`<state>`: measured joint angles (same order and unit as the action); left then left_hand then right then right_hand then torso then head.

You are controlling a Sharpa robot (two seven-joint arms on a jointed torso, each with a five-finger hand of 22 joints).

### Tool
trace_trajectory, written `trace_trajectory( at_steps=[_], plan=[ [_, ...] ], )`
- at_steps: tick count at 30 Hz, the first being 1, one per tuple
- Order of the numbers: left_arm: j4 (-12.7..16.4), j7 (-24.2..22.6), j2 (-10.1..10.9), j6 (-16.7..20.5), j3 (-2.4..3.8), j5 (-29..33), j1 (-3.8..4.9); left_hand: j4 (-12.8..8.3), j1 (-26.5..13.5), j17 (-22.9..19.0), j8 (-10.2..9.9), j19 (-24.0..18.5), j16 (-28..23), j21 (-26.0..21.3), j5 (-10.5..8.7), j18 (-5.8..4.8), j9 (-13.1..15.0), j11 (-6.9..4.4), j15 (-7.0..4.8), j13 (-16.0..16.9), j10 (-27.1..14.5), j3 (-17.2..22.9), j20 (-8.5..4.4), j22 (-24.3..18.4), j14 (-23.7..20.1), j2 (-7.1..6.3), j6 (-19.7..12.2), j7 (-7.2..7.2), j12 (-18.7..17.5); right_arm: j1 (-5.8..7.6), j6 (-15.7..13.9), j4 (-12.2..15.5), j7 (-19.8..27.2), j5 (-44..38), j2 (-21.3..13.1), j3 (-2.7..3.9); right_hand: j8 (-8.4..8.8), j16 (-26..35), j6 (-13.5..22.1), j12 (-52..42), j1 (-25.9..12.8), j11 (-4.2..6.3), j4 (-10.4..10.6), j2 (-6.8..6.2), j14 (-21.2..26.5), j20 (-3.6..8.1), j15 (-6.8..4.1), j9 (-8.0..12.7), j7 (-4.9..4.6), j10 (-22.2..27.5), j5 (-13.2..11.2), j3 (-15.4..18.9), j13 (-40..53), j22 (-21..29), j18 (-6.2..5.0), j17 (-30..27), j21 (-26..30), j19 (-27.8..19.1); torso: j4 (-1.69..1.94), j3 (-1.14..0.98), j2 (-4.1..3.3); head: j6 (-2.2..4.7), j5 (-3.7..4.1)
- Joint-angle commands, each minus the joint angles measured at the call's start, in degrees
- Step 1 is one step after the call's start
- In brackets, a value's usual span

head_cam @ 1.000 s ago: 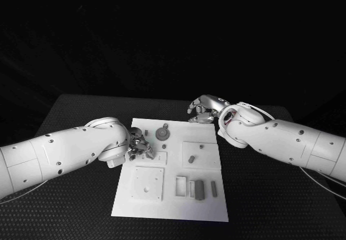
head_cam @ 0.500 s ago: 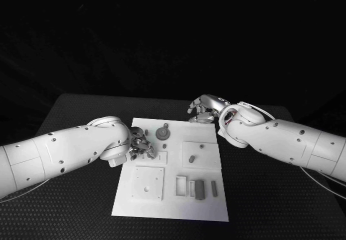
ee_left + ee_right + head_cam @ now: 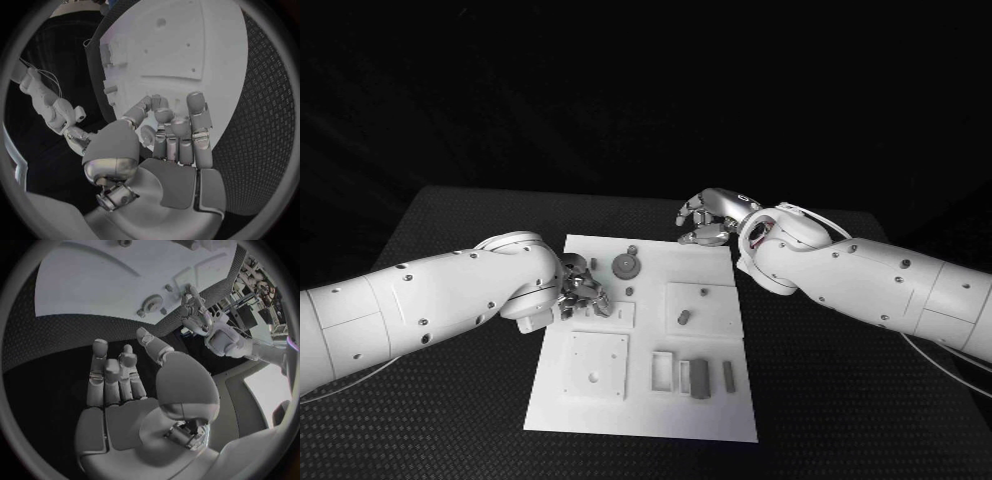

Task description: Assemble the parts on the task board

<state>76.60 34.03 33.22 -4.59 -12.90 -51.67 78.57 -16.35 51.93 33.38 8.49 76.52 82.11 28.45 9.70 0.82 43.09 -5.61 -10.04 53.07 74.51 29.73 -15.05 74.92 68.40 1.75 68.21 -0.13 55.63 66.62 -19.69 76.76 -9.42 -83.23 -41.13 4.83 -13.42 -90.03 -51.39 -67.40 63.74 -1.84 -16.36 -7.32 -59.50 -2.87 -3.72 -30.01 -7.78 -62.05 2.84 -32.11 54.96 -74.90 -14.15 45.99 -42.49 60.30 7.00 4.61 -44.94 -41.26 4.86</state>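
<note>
Left hand (image 3: 578, 293) over the task board (image 3: 646, 400) left-far edge, fingers (image 3: 187, 125) curled in; can't tell if a part is pinched. Right hand (image 3: 711, 218) just past the board's far edge above the desk (image 3: 444, 400), fingers (image 3: 103, 370) loosely spread, holding nothing. Gear part (image 3: 627, 266) lies on the board between both sets of fingers. Likely light, rigid, small and slick; pinch by the rim.

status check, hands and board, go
Left hand over the task board, left side, fingers curled, grasp unclear. Right hand off the board's far right corner, holding nothing. Gear-like part on board, untouched. Nothing in the way.
</note>
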Motion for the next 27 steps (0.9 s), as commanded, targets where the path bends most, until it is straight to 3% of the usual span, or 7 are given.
trace_trajectory(
  at_steps=[1, 27],
  plan=[
    [-0.1, 0.9, 0.0, -2.0, -0.27, 0.4, -0.34, 0.1, -0.1, -0.1, 7.3, 0.6, 0.1, 0.2, 9.46, -0.59, 11.0, -0.5, -1.48, -0.1, 0.9, 2.5, -0.06, 1.2, 1.4, 0.69, 1.5, 0.25, -0.1, -0.03, 0.5, 0.1, 0.4, -0.2, 0.0, 0.03, 0.02, 0.4, 0.0, 0.2, 0.0, 0.04, -0.1, 0.01, 0.1, -0.07, -0.48, 0.1, -0.48, 0.5, 0.0, 0.2, -0.1, -0.9, -0.85, -0.1, 0.3, -0.3, 0.03, 0.03, 0.01, -0.06, -0.02],
    [-0.4, 1.1, 0.1, -1.8, -0.27, -1.5, -0.34, 0.1, -0.2, -0.1, 7.4, 0.7, 0.1, 0.3, 9.47, -0.61, 11.1, -0.53, -1.51, -0.1, 1.0, 2.7, -0.03, 1.2, 1.4, 0.76, 1.5, 0.23, -0.1, -0.03, 0.5, -0.1, 0.5, -0.2, 0.1, 0.03, 0.02, 0.4, 0.0, 0.2, 0.1, 0.04, -0.1, 0.01, 0.1, -0.07, -0.48, 0.1, -0.49, 0.6, 0.0, 0.2, -0.1, -0.9, -0.85, -0.1, 0.3, -0.3, 0.03, 0.01, 0.01, -0.15, 0.05]
  ],
)
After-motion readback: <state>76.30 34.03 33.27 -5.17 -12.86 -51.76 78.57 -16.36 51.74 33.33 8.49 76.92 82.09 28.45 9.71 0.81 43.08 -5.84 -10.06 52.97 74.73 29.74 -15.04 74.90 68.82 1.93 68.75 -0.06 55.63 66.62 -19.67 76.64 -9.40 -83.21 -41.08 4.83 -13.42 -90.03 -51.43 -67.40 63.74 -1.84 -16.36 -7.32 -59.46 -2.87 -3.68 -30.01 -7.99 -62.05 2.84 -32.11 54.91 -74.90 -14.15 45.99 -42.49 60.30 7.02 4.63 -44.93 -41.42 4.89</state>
